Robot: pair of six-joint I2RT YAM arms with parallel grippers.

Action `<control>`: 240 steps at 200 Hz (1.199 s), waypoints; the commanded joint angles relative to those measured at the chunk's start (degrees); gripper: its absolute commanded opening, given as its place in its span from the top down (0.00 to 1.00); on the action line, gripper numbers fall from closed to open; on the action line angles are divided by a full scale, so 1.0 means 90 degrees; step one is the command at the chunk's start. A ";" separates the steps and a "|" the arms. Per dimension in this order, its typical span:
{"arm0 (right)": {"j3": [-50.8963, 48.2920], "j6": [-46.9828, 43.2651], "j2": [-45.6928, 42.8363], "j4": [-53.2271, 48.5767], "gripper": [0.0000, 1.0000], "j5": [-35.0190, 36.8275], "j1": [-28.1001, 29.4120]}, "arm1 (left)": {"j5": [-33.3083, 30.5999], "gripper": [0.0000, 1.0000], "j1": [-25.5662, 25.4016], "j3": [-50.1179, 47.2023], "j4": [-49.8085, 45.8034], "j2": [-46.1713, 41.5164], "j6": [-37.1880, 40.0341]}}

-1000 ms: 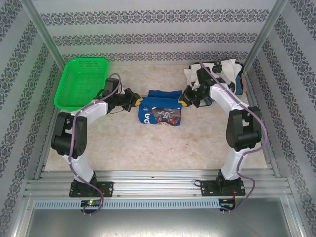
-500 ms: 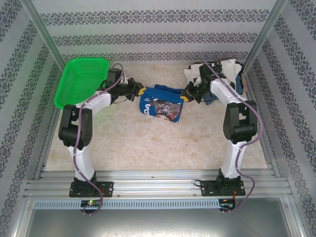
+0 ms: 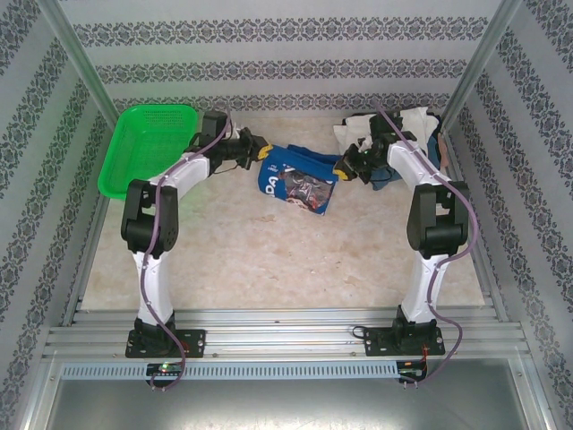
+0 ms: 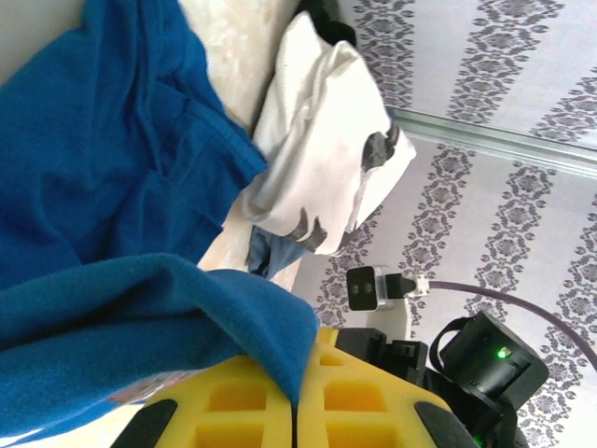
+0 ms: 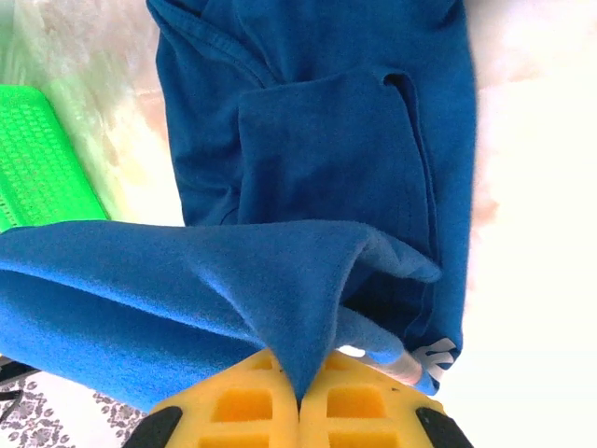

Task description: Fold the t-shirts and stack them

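The left gripper (image 3: 260, 150) and right gripper (image 3: 343, 168) each pinched shut on an edge of the royal-blue t-shirt (image 3: 295, 184), stretching it between them at the table's far middle, apparently to lay a fold; the white t-shirt (image 3: 407, 121) lay heaped far right; a green basket (image 3: 148, 148) stood far left.

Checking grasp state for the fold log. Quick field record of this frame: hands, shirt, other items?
left hand: shut on one edge of the royal-blue printed cloth t-shirt
right hand: shut on the opposite edge of the same shirt
shirt state: spanned between both hands, print visible from above
other shirt: white cloth t-shirt with black marks, crumpled, far right corner
basket: green plastic mesh basket, far left
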 commanded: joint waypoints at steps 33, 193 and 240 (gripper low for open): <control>0.0309 0.0014 0.0355 -0.0183 0.97 0.0170 -0.0376 | -0.0069 0.94 -0.0053 0.1230 0.0282 0.0825 -0.0309; 0.3133 -0.0206 0.1500 -0.0785 0.48 0.0029 -0.0869 | -0.0566 0.21 0.0175 0.4902 -0.0695 0.3026 -0.0555; 0.0512 -0.0726 -0.1167 -0.0450 0.49 0.0032 -0.0427 | -0.0858 0.00 0.0260 0.5355 -0.2972 0.1704 0.1422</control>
